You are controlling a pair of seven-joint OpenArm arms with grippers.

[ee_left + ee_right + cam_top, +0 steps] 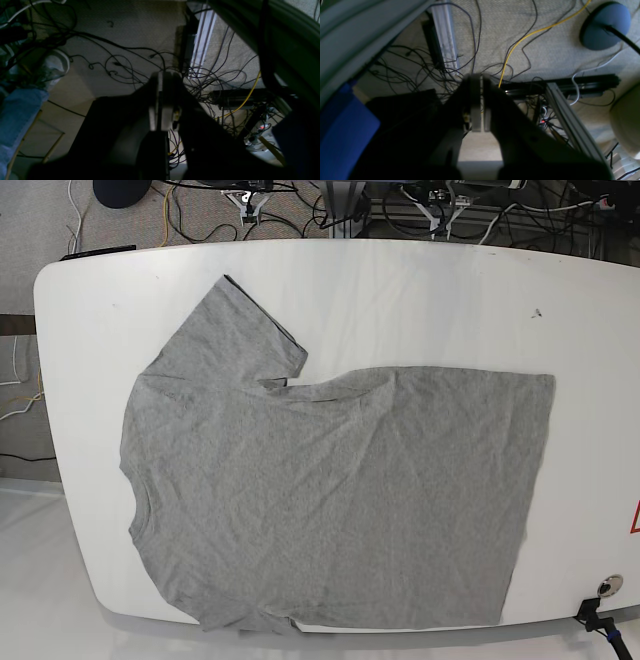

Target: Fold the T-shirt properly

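T-shirt [330,490] spread flat on white bench [420,300], no fold begun; left pincer [163,100] and right pincer [480,102] hang closed and empty (off the bench, over floor cables), so next both must reach in and open at an edge.

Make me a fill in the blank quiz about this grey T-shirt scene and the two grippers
The plain heather-grey cotton T-shirt lies spread on a ____ table.
The left gripper is ____.
The right gripper hangs over a floor strewn with ____.
Both grippers appear in the ____ view.

Missing words: white; shut; cables; base
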